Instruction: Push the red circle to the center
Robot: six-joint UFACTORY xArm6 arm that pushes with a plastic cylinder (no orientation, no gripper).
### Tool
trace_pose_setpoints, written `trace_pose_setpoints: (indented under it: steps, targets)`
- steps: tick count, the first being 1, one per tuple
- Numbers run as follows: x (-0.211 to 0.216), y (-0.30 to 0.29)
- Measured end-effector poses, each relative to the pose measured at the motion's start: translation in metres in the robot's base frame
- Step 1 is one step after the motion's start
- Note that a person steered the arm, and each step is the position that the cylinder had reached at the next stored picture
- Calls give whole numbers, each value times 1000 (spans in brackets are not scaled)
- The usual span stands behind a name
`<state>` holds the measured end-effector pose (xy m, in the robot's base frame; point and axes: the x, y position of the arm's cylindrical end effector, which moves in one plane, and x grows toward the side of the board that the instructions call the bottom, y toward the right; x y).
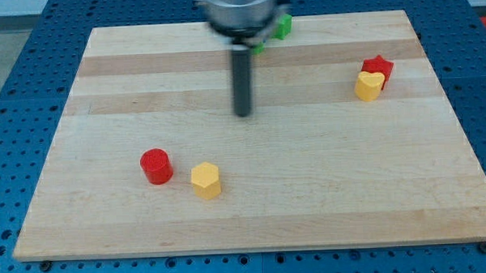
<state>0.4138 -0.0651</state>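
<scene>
The red circle (156, 166) stands on the wooden board (253, 201) at the view's lower left. A yellow hexagon block (206, 180) sits just to its right, a small gap apart. My tip (243, 115) is the lower end of the dark rod, near the board's middle, above and to the right of the red circle and well apart from it. It touches no block.
A red star-shaped block (378, 67) and a yellow heart-shaped block (369, 86) touch each other at the view's upper right. A green block (283, 26) shows at the top edge beside the rod's mount, and another green piece (258, 47) is mostly hidden behind the rod.
</scene>
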Motion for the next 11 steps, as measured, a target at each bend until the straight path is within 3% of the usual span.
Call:
trace_pose_setpoints:
  steps: [1, 2, 3, 4, 5, 6, 7, 8, 9, 11]
  targets:
    - [9, -115]
    - [65, -216]
    - [121, -221]
    - [135, -151]
    - [118, -64]
    - [84, -12]
    - [42, -5]
    - [53, -75]
    - [33, -111]
    - [21, 27]
